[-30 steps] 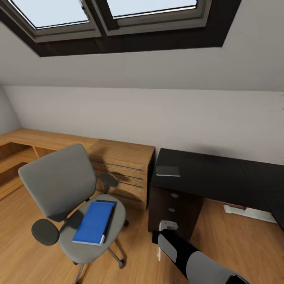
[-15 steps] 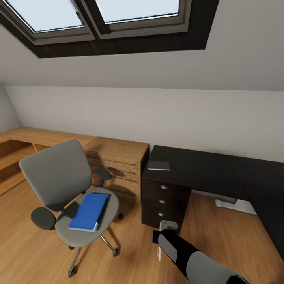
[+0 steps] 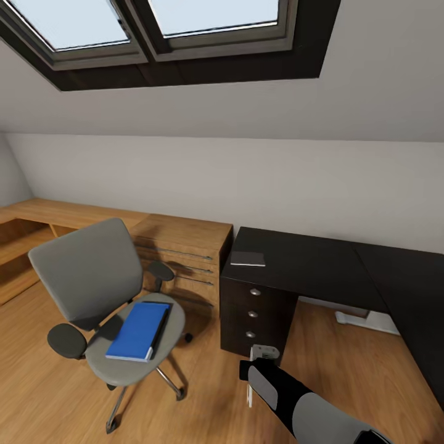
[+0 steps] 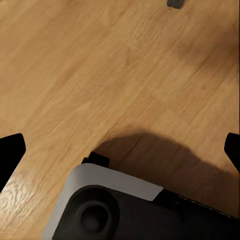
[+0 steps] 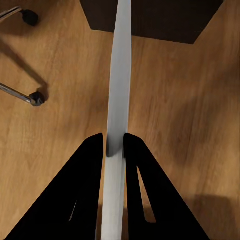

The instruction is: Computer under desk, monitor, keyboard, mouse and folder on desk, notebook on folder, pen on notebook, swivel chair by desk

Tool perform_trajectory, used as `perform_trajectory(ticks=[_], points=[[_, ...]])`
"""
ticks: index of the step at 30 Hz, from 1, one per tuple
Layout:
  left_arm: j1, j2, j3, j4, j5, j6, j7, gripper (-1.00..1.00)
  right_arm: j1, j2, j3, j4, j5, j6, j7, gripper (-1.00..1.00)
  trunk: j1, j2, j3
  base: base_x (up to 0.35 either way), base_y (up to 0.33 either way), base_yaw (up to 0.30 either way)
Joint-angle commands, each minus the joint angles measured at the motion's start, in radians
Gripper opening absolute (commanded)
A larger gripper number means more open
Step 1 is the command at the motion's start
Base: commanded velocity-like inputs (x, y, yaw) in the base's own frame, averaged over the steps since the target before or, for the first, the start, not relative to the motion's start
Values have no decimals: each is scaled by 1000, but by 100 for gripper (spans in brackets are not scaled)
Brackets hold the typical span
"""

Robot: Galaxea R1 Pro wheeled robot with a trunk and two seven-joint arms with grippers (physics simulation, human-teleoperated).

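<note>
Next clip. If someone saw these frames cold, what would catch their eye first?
Probably the bright blue folder lying flat on the seat of the grey swivel chair, left of the black-topped desk. Next, the dark-framed skylights in the sloped wall overhead. In the right wrist view, the right gripper is closed on a thin white strip over the wood floor.

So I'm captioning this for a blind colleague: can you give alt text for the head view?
A grey swivel chair with a blue folder on its seat stands on a wood floor beside a black desk. A thin grey notebook lies on the desk's corner, under skylights.
</note>
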Motion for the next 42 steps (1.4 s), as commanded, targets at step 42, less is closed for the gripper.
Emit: perform_trajectory(ticks=[42], points=[[0,-56,7,59,-32,-16,0,100,-1,-39,1,-1,-9,-96,-5,-100,-80,146,84,0,0,-167]])
